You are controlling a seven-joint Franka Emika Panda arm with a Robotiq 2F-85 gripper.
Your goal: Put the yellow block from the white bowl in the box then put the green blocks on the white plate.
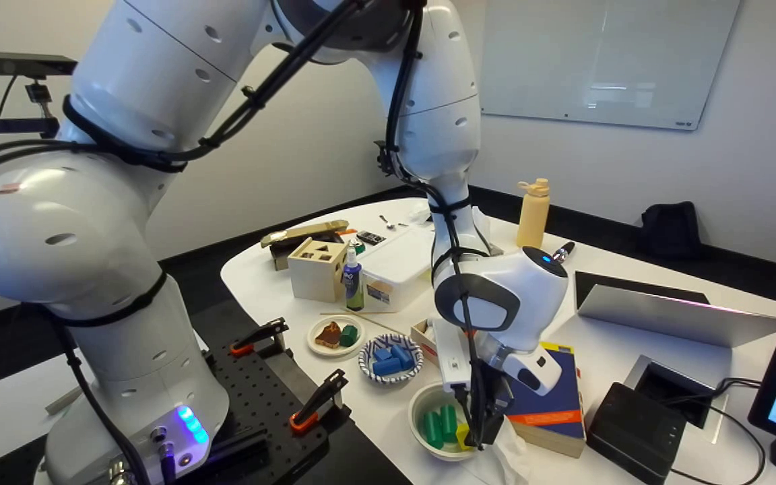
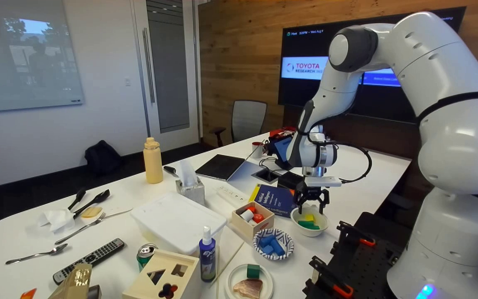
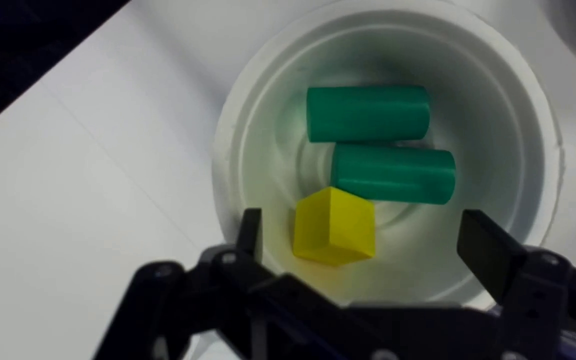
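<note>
Yellow block [image 3: 335, 227] sits in the white bowl [image 3: 538, 125], below the middle of the wrist view, just beside the lower of two green blocks [image 3: 368, 115] that lie on their sides. The gripper [image 2: 311, 209] has its fingers [image 3: 252, 230] spread wide and holds nothing: in the wrist view one stands a little left of the yellow block, the other well to its right. In an exterior view, the screen [image 2: 301, 47] at upper right reads "TOYOTA RESEARCH", with the next word cut off by the arm [image 2: 434, 45]. The book [image 2: 272, 203] right of centre says "Artificial Intelligence", and the spray bottle [image 2: 208, 255] at bottom centre appears to read "Expo", though its print is small. The arm stands along the right edge of that frame, bends at upper right and slopes down toward the middle, its gripper pointing down at the white bowl.
</note>
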